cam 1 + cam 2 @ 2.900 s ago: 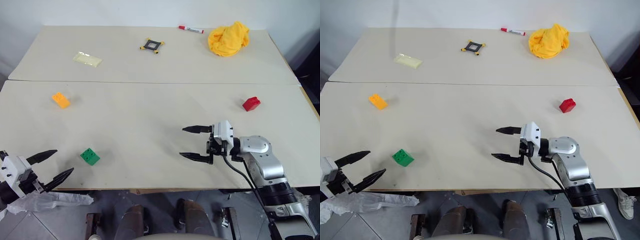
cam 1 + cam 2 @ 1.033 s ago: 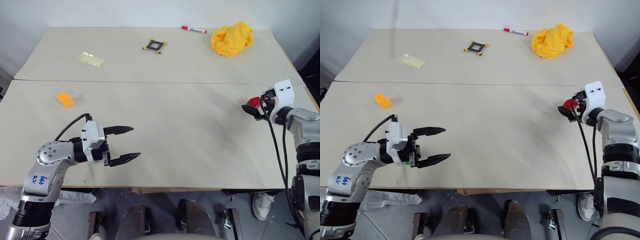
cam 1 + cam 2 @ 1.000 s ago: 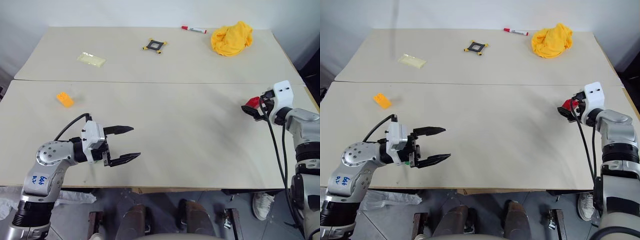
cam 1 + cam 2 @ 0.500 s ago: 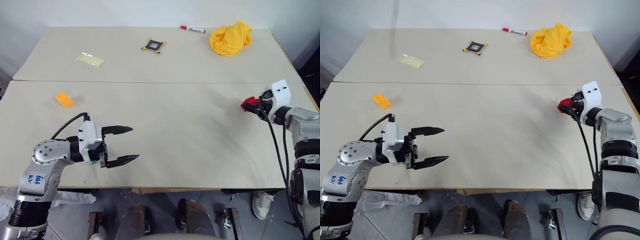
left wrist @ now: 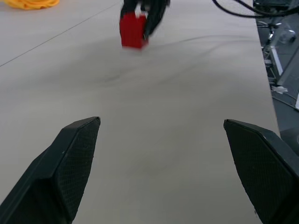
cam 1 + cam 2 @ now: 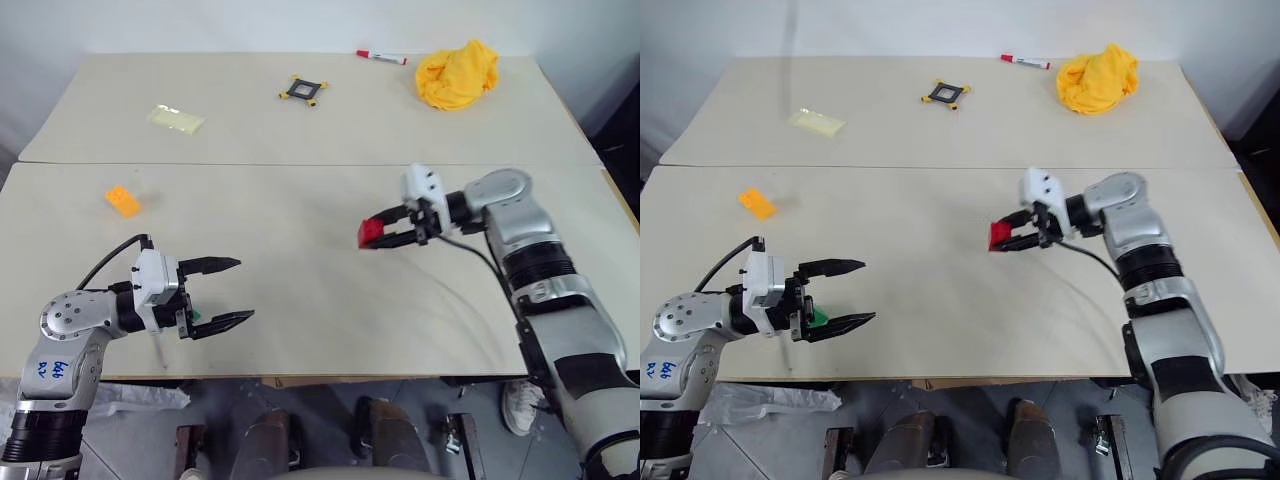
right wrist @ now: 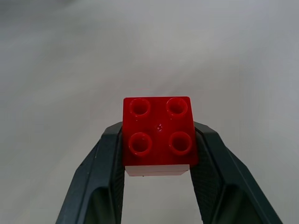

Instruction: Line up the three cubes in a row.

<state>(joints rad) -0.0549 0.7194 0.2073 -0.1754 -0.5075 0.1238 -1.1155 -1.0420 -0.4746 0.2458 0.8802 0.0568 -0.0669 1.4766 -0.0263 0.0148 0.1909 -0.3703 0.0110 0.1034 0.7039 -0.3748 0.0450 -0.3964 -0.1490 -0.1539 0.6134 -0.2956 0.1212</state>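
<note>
My right gripper (image 6: 385,232) is shut on the red cube (image 6: 371,233) and holds it low over the middle of the near table. In the right wrist view the red cube (image 7: 159,133) sits studs-up between the two fingers (image 7: 105,172). Near the front left edge, my left gripper (image 6: 225,290) is open and level, with nothing between its fingers (image 5: 70,172). A sliver of the green cube (image 6: 817,318) shows beside its lower finger, mostly hidden. The orange-yellow cube (image 6: 121,200) lies at the far left, apart from both grippers.
On the far table lie a yellow cloth (image 6: 457,73), a red marker (image 6: 381,57), a black square frame with yellow corners (image 6: 300,91) and a pale yellow card (image 6: 175,119). A seam (image 6: 300,164) joins the two tables.
My right gripper has swung from the table's right edge to its middle, carrying the red cube and turning its wrist. The left gripper has drifted slightly left, still open.
</note>
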